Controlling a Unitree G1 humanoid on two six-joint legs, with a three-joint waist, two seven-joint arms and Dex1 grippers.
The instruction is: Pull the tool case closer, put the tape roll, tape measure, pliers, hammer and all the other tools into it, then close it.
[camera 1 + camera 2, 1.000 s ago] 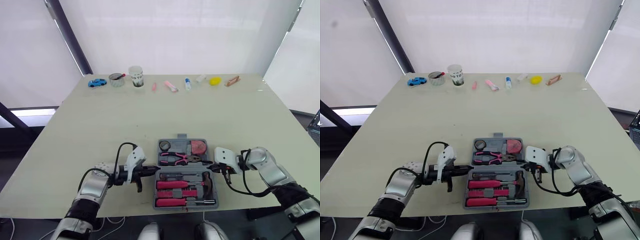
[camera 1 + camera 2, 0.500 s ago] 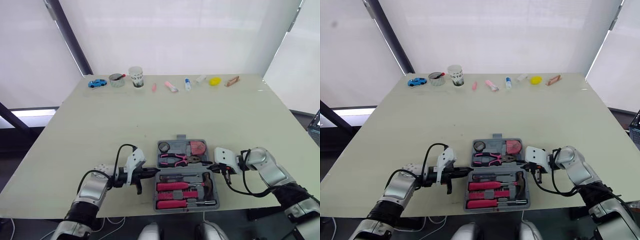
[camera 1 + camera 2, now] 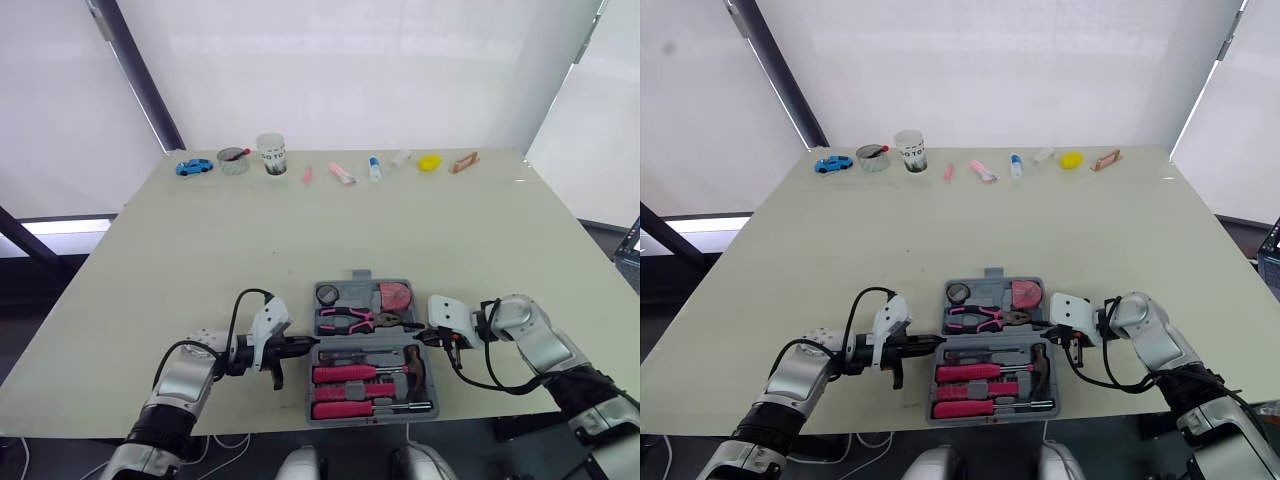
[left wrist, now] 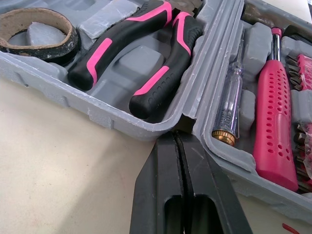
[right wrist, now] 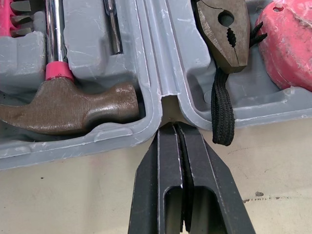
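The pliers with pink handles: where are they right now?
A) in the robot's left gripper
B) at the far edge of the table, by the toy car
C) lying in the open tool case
C: the pliers lie in a moulded slot of the open tool case, with no gripper holding them.

Silver-grey arms [image 3: 186, 378] with white wrist housings [image 3: 268, 324] and looping black cables [image 3: 250, 291] end in black-fingered left gripper [image 3: 311, 344] and right gripper [image 3: 423, 336].
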